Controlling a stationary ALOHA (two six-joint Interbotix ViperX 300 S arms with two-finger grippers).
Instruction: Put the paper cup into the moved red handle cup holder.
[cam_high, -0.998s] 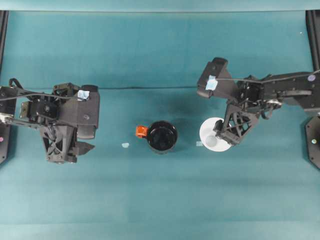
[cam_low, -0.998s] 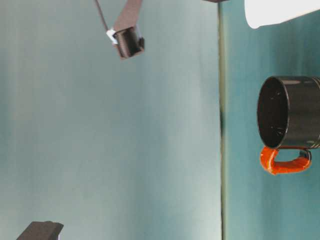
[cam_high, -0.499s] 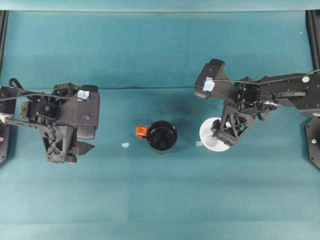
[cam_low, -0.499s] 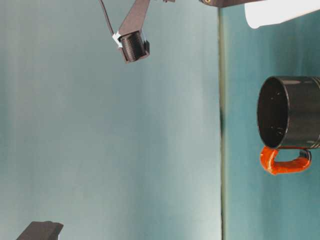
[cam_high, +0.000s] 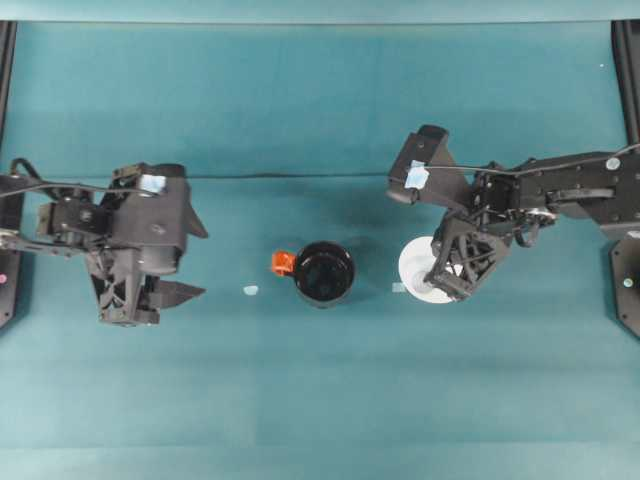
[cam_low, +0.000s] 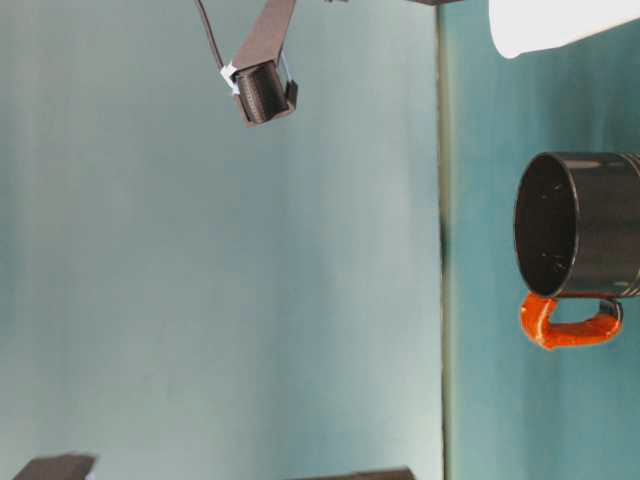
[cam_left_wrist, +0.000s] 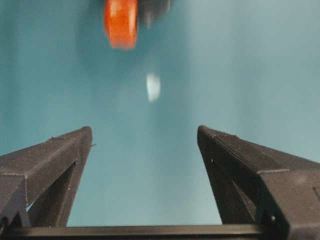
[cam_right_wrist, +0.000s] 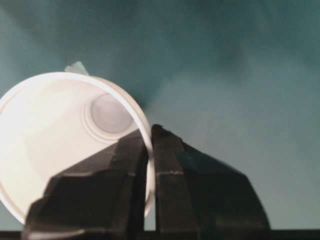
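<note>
paper cup (cam_high: 418, 268): plain white, mouth up, a greyish base circle inside; it stands on the teal table (cam_high: 320, 400) just right of the holder, a narrow strip of cloth between them. in the right wrist view (cam_right_wrist: 65, 150) its thin rim runs between the two fingers.
holder (cam_high: 324, 273): round, glossy black, open top, near the table's middle; its red-orange handle (cam_high: 283, 263) juts toward the left arm. from table level (cam_low: 580, 225) it stands upright with the handle (cam_low: 570, 325) a closed loop on its side.
right gripper (cam_high: 452, 285): over the cup's right part, fingers (cam_right_wrist: 165, 165) pressed onto the cup wall, one inside and one outside the rim.
left gripper (cam_high: 165, 292): well apart from the holder, on the left of the table; in its wrist view the fingers (cam_left_wrist: 55, 160) are spread wide with bare cloth between them, the handle (cam_left_wrist: 121, 22) blurred ahead.
paper scraps: one small pale bit (cam_high: 250, 290) on the cloth between left gripper and handle, another (cam_high: 398, 288) beside the cup's left edge.
open room: bare cloth in front of and behind the holder and cup; the gap between left gripper and handle is wide, with the one scrap in it.
edges: a dark seam (cam_high: 300, 177) crosses the table behind both arms; the table's near edge lies far from cup and holder.
</note>
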